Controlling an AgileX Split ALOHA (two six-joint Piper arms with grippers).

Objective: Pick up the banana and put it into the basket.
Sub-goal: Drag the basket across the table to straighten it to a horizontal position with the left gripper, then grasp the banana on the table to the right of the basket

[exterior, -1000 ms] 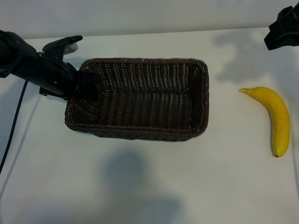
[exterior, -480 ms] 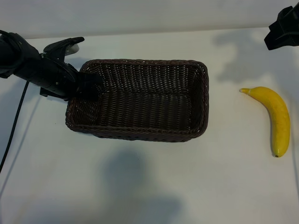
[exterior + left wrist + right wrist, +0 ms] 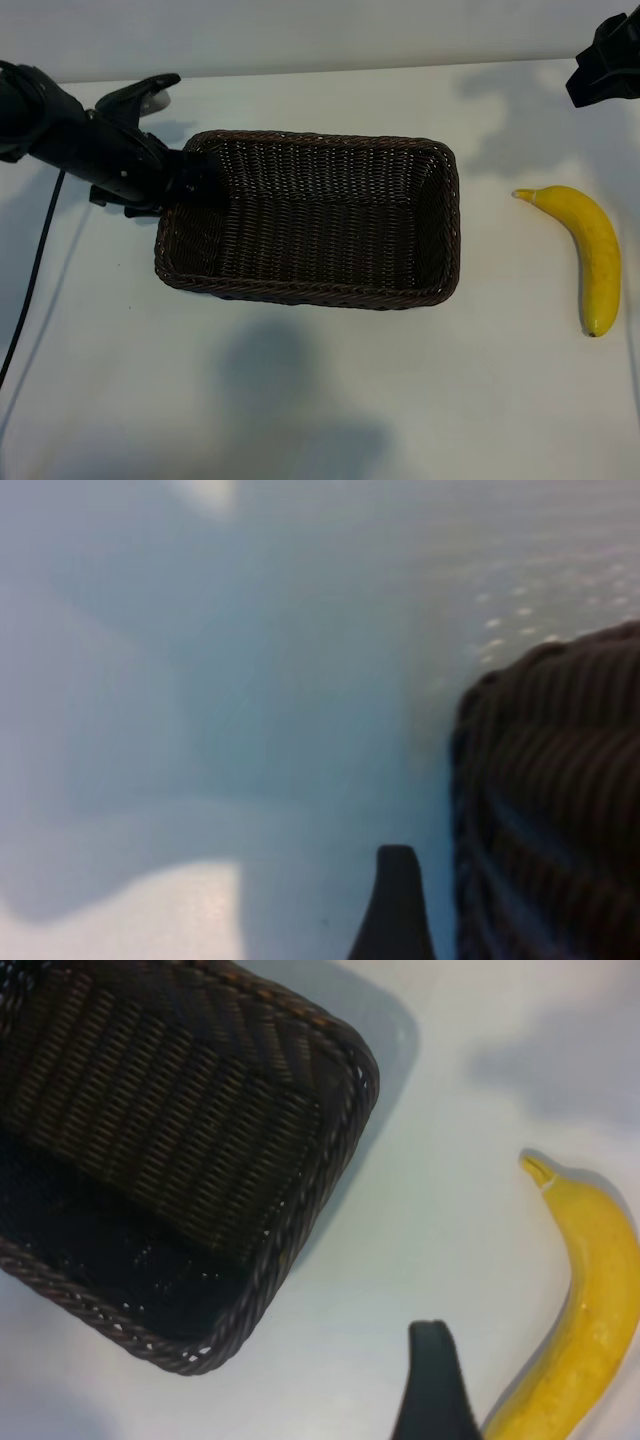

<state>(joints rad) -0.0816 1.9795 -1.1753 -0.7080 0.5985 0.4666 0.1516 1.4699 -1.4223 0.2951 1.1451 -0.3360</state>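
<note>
Banana (image 3: 588, 253) lies on the white table (image 3: 300, 400) at about three o'clock in the exterior view, well apart from the wicker basket (image 3: 440, 230), its pale stem tip toward ten o'clock and its dark end toward six. It looks light, smooth-skinned and firm yet easy to bruise, and the curve would let it roll or swivel under a pinch near either end. I judge the thick middle of the curve the best hold, fingers across its width, with gentle pressure.

Right gripper (image 3: 607, 60) hangs at the one o'clock corner, above the fruit; its jaws stand partly wide, holding nothing, one finger (image 3: 432, 1385) showing just beside the banana (image 3: 570, 1310) in its wrist view. Left gripper (image 3: 195, 180) sits at the basket's nine o'clock end, at the rim; how wide it stands I cannot tell.
</note>
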